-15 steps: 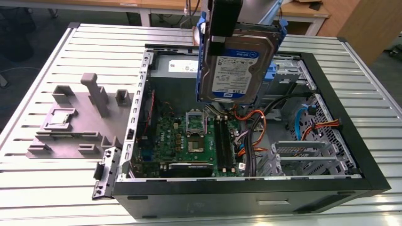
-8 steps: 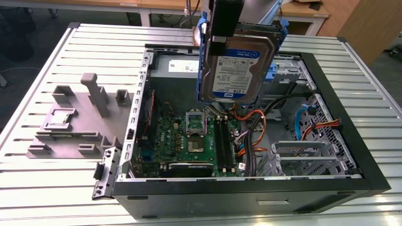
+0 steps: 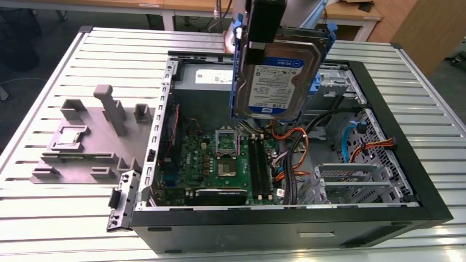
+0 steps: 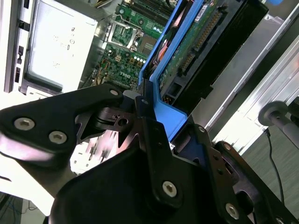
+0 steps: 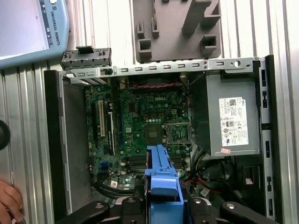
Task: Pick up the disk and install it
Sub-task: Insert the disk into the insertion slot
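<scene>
Exterior view: I read the gripper [image 3: 261,41] as clamped on the upper end of the disk [image 3: 280,76], which hangs directly beneath it, clear of the open computer case [image 3: 291,224] further below. Pick-up is complete. Installation is not, as I judge the disk seated in no bay. Its long axis runs near vertical, away from the gripper, label face toward this camera. Second wrist view: the fingers [image 4: 154,135] pinch the blue carrier [image 4: 168,116], and the disk's circuit-board side shows. First wrist view: the carrier end projects from the gripper toward the motherboard [image 5: 140,121] beneath.
</scene>
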{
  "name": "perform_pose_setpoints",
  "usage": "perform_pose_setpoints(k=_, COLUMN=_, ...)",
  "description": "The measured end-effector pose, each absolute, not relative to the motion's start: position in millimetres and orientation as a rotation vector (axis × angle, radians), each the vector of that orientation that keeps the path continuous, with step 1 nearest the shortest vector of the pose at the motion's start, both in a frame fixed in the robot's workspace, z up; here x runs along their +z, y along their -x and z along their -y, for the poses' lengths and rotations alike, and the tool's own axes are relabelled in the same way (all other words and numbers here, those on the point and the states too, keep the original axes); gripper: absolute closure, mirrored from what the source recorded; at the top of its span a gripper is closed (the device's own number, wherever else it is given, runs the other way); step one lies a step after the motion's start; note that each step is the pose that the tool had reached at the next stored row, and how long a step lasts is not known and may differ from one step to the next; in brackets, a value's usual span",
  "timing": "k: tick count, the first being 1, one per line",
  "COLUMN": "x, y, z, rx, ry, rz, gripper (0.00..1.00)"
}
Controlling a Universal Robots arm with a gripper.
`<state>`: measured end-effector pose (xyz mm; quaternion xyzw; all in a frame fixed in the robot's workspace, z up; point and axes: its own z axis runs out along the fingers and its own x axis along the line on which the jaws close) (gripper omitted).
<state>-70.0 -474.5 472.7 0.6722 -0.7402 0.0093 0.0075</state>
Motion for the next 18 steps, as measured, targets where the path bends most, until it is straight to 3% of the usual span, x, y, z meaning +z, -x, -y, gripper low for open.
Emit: perform_pose_setpoints(k=18, x=472.6, y=63.5, z=478.6, rx=0.028, ry=-2.101, rz=2.314, gripper=0.63)
